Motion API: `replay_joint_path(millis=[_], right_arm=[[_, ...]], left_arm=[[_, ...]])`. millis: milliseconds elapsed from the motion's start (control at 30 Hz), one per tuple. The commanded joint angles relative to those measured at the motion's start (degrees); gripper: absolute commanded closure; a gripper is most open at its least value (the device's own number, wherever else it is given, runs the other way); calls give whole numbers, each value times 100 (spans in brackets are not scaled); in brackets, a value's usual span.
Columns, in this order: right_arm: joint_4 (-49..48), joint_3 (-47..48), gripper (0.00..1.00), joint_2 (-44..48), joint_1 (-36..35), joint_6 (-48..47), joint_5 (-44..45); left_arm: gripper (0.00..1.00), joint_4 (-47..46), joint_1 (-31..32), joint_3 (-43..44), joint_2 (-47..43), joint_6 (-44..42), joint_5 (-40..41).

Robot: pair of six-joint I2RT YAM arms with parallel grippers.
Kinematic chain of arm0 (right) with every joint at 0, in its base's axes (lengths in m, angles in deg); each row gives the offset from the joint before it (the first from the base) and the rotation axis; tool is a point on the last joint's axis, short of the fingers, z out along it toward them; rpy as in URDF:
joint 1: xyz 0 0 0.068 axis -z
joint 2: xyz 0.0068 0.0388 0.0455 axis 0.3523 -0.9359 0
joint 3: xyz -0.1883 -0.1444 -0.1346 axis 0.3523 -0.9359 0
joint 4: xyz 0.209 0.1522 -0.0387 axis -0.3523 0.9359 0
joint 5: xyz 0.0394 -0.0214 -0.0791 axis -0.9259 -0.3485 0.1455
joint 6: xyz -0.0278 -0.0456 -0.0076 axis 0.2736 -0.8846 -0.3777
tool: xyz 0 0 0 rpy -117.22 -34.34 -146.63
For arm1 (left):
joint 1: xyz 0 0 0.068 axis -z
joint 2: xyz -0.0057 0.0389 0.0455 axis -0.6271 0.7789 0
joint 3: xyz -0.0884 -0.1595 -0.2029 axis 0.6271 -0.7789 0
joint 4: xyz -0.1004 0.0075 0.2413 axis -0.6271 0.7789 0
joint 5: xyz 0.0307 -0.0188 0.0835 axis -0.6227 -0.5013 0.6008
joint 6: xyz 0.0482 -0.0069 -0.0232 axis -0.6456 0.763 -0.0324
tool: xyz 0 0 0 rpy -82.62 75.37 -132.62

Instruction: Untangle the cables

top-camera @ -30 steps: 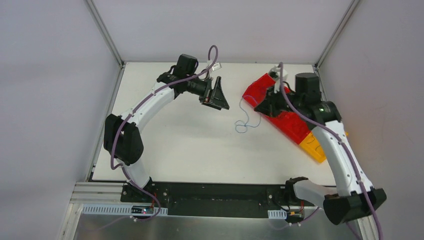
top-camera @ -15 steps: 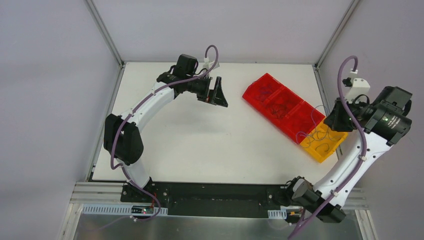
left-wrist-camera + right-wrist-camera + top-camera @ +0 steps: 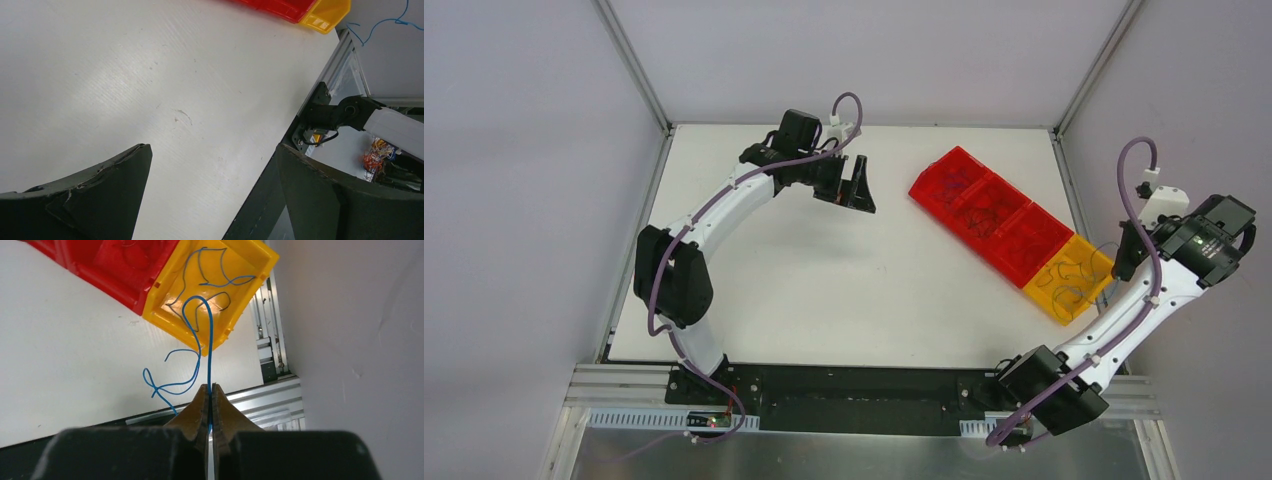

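My right gripper [image 3: 210, 388] is shut on a thin blue wire [image 3: 200, 325]. The wire arches up over the yellow bin [image 3: 235, 315], and its loose curly end hangs over the white table. In the top view this gripper [image 3: 1124, 262] sits just right of the yellow bin [image 3: 1086, 300] at the table's right edge. Blue and dark wires [image 3: 220, 280] lie in the yellow bin. Dark wires [image 3: 980, 212] lie in the red bins [image 3: 944, 172]. My left gripper [image 3: 860, 194] is open and empty above the far middle of the table, and its wrist view [image 3: 212, 146] shows only bare table between the fingers.
The red and yellow bins form one diagonal row at the right of the table. An aluminium frame rail [image 3: 270, 395] runs along the table's right edge below the right gripper. Grey walls close in the back and both sides.
My right arm has swung from over the red bins to beside the yellow bin, taking the blue wire off the middle of the table. My left arm has barely moved.
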Motion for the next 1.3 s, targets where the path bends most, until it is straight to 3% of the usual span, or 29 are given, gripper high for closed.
replay_joint_path(millis=[0, 367, 667, 833, 867, 967, 1133, 1267], right_arm=[[-1263, -430, 100, 119, 48, 383, 460], [-3658, -1641, 100, -427, 8, 1043, 629], [-4768, -3273, 100, -764, -838, 1315, 1004], [-4900, -3510, 98, -985, -1102, 1429, 1184], [-4789, -3432, 85, -1061, -1107, 1469, 1166], [-4244, -2936, 59, -1124, -1104, 1648, 1080], [-3313, -2059, 31, -738, -1103, 1718, 672], [-2357, -1020, 16, -787, -1167, 1878, 232]], left_arm=[[1, 137, 2, 162, -60, -273, 206], [1, 335, -6, 100, 66, -560, 796], [1, 464, -108, -99, 136, -689, 999], [1, 637, -209, -235, 36, -809, 1137], [1, 708, -233, -234, 37, -806, 1168], [1, 1117, -374, -93, 110, -724, 1148], [1, 1670, -1007, 160, 304, -371, 726], [1, 2671, -1463, 901, 658, -639, 946]])
